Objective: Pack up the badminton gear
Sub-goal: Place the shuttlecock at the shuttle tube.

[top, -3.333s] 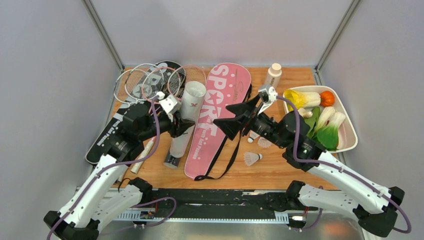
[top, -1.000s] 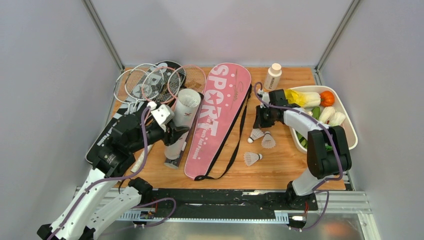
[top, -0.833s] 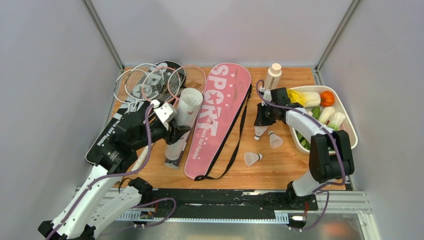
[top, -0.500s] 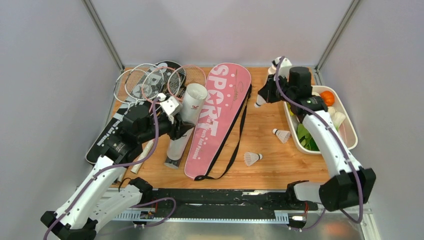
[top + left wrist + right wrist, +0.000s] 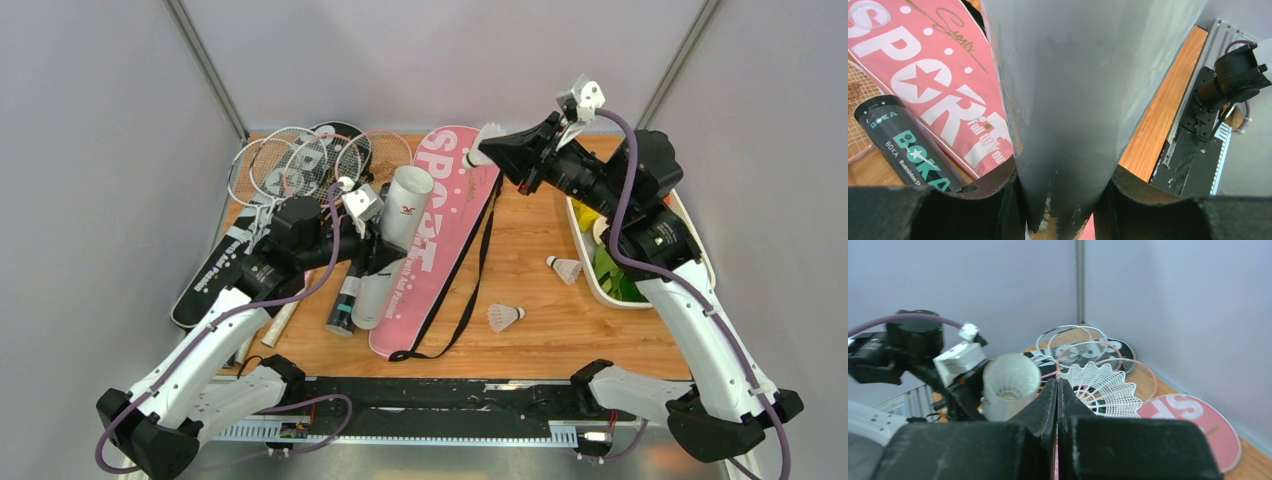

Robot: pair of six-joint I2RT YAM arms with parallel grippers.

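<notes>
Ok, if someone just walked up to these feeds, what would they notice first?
The right gripper holds a white shuttlecock in the air above the far end of the pink SPORT bag. Facing it, the left gripper grips a white tube tilted up, open mouth toward the shuttlecock. Two more shuttlecocks lie loose on the table.

Overhead rear view, wrist close-ups, shared white tube (image 5: pixel 405 215)
</notes>
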